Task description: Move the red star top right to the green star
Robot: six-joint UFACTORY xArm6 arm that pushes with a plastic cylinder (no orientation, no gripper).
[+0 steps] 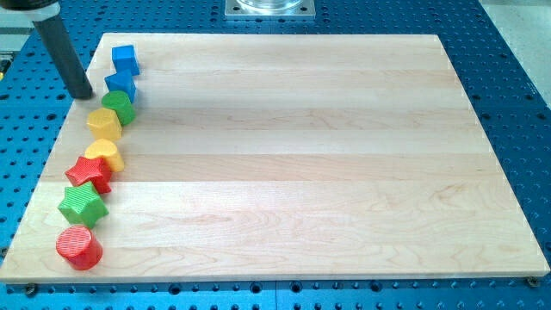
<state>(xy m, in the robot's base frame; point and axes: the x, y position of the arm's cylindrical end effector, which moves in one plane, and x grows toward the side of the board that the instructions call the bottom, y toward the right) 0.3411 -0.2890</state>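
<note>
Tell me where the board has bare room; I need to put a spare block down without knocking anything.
Everything to the view's right of the block column is bare wood. It is crowded along the left edge: blue blocks, green block, yellow blocks, red star, green star, red cylinder. My tip stands left of the lower blue block.

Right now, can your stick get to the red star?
Probably yes. My tip is at the view's top left, beside the blue blocks. The red star sits lower in the line, and the bare board on its right leaves room to come around.
</note>
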